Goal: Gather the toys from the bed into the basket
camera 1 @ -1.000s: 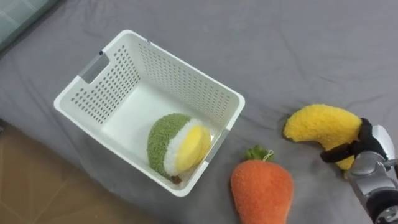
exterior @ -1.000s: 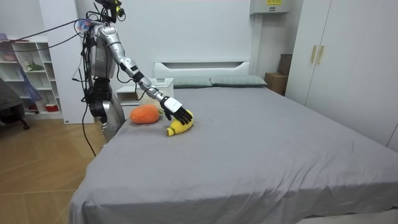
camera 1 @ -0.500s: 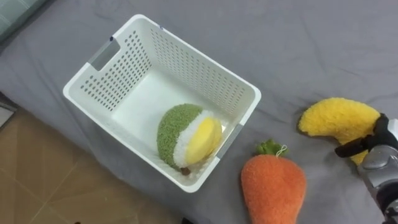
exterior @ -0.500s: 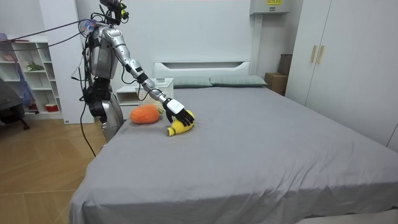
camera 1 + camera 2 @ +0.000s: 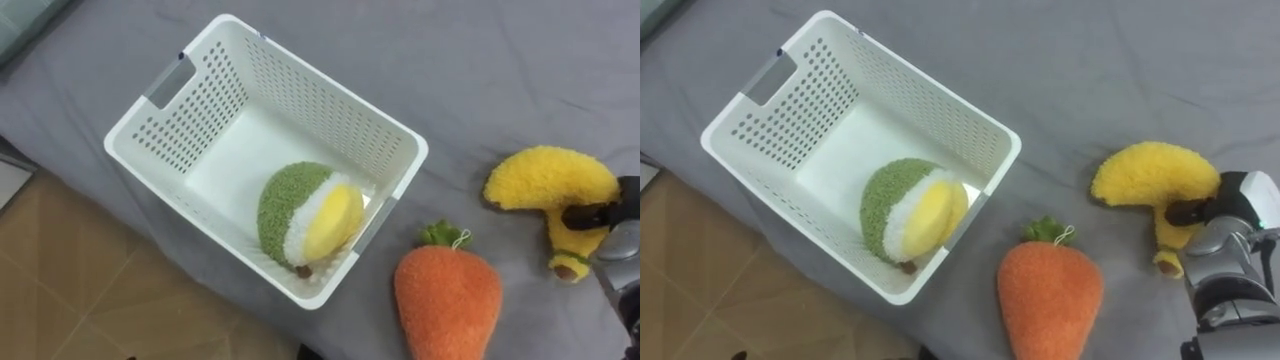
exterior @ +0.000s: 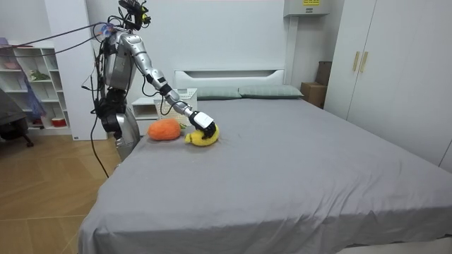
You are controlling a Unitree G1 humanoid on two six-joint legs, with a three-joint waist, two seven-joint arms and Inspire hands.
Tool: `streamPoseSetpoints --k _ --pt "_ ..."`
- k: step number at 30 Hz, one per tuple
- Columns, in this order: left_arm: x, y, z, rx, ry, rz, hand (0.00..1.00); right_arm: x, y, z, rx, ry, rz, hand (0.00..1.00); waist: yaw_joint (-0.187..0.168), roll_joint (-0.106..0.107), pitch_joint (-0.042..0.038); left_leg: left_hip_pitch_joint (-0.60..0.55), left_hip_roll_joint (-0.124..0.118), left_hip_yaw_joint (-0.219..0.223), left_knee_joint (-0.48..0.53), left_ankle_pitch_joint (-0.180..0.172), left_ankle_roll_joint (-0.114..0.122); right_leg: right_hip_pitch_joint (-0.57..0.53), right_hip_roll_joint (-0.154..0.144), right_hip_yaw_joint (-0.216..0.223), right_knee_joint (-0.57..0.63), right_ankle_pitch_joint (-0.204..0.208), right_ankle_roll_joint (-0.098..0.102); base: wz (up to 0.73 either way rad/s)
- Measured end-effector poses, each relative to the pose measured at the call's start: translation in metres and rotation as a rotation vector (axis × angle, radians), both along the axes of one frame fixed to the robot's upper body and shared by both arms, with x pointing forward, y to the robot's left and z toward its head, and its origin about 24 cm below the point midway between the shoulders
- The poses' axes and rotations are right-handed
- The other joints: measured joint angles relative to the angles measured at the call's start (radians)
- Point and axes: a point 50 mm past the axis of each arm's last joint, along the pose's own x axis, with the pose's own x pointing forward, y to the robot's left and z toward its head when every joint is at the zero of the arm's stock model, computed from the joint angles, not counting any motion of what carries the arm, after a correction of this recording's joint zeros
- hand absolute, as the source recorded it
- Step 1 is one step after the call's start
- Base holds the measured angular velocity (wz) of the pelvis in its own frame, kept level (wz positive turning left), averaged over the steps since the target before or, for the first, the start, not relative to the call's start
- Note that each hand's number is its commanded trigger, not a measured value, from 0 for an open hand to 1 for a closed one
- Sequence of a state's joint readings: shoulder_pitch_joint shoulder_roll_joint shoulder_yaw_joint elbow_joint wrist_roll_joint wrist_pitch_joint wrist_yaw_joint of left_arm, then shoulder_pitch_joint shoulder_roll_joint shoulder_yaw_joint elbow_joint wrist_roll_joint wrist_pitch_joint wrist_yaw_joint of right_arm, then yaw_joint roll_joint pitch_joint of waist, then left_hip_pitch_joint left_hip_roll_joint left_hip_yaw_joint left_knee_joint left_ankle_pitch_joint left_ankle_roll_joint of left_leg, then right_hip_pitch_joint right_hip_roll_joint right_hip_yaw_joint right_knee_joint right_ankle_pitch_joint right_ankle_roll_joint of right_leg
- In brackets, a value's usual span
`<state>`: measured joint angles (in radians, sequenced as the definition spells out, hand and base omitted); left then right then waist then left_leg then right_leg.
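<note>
A yellow banana plush point(image 5: 1150, 175) lies on the grey bed at the right. My right hand point(image 5: 1228, 235) is closing on its lower end, the dark thumb pressed across the stem. In the room view the same hand point(image 6: 203, 124) sits on top of the banana plush point(image 6: 201, 138), my arm stretched out over the bed's corner. An orange carrot plush point(image 5: 447, 300) lies just left of the banana. A white perforated basket point(image 5: 330, 87) stands at the left and holds a green, white and yellow round plush point(image 5: 300, 210).
The bed's edge runs along the lower left, with wooden floor point(image 5: 60, 290) below it. In the room view I stand at the bed's head-side corner near a white nightstand point(image 6: 159, 104). Pillows point(image 6: 268, 92) lie at the headboard, and wardrobes point(image 6: 381, 63) stand at the room view's right.
My right hand has curled its fingers onto the banana plush, which has turned so that its stem points down. The view has shifted, moving the basket right in the picture.
</note>
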<state>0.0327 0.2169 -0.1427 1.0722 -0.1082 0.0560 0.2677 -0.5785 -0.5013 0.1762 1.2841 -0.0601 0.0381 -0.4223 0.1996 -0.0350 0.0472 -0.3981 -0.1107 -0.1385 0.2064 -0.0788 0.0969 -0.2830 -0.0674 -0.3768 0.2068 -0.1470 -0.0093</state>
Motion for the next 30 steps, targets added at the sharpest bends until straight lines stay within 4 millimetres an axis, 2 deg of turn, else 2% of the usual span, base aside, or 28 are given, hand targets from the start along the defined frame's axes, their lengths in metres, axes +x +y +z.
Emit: streamPoseSetpoints --k 10,13,16,17,20,22,24,25,27,30 --pt "0.004 -0.001 0.002 -0.011 -0.026 -0.009 0.00 -0.004 0.000 -0.004 0.019 -0.013 0.016 1.00 -0.006 0.005 -0.0041 0.009 -0.006 -0.001 0.001 0.003 0.005 0.012 -0.005 0.000 0.000 -0.003 0.005 0.00" --pt "0.002 -0.001 0.001 -0.012 -0.023 -0.004 0.00 -0.005 0.000 -0.005 0.021 -0.018 0.015 1.00 -0.018 0.008 -0.0066 0.017 -0.007 -0.001 0.001 0.003 0.005 0.019 -0.006 -0.003 0.005 -0.003 0.005 0.01" --pt "0.002 -0.001 0.001 -0.020 -0.027 0.013 0.00 -0.003 0.000 -0.002 0.022 -0.032 0.014 1.00 -0.036 0.006 -0.0140 0.028 -0.006 0.000 0.000 0.004 0.006 0.023 -0.009 -0.004 0.018 -0.004 0.006 -0.02" --pt "0.001 0.000 0.001 -0.019 -0.028 0.013 0.00 -0.003 0.000 -0.002 0.022 -0.036 0.012 1.00 -0.041 0.003 -0.0231 0.033 -0.006 0.003 0.000 0.005 0.007 0.027 -0.010 -0.001 0.018 -0.004 0.006 -0.08" --pt "0.002 0.000 0.002 -0.012 -0.040 0.009 0.00 -0.001 0.001 0.001 0.019 -0.071 0.018 1.00 -0.043 -0.004 -0.0272 0.081 -0.006 0.024 -0.007 0.005 0.007 0.067 -0.012 0.020 0.016 -0.006 0.009 -0.15" --pt "0.002 0.003 0.004 -0.006 -0.052 0.022 0.00 0.005 0.006 0.008 0.006 -0.110 0.054 1.00 -0.056 -0.007 -0.0289 0.106 -0.005 0.032 -0.014 0.004 0.007 0.089 -0.012 0.021 0.014 -0.007 0.011 -0.10" --pt "0.001 0.012 0.008 0.016 -0.068 0.024 0.00 0.015 0.019 0.021 0.001 -0.202 0.131 1.00 -0.073 -0.020 -0.0379 0.124 0.000 0.047 -0.020 0.004 0.008 0.103 -0.011 0.019 0.013 -0.007 0.010 -0.09" --pt "0.000 0.013 0.008 0.018 -0.071 0.024 0.00 0.017 0.022 0.024 0.000 -0.222 0.149 1.00 -0.079 -0.021 -0.0387 0.131 0.000 0.050 -0.020 0.004 0.008 0.110 -0.011 0.020 0.013 -0.007 0.010 -0.07" --pt "-0.005 0.016 0.008 0.019 -0.069 0.046 0.00 0.018 0.037 0.034 -0.017 -0.288 0.240 1.00 -0.081 -0.030 -0.0441 0.174 0.003 0.058 -0.032 0.003 0.009 0.143 -0.007 0.044 0.012 -0.008 0.010 -0.14" --pt "-0.013 0.018 0.006 0.020 -0.053 0.069 0.00 0.016 0.056 0.046 -0.056 -0.359 0.346 1.00 -0.082 -0.038 -0.0469 0.219 0.004 0.065 -0.041 0.002 0.009 0.191 -0.005 0.046 -0.006 -0.008 0.010 -0.08"
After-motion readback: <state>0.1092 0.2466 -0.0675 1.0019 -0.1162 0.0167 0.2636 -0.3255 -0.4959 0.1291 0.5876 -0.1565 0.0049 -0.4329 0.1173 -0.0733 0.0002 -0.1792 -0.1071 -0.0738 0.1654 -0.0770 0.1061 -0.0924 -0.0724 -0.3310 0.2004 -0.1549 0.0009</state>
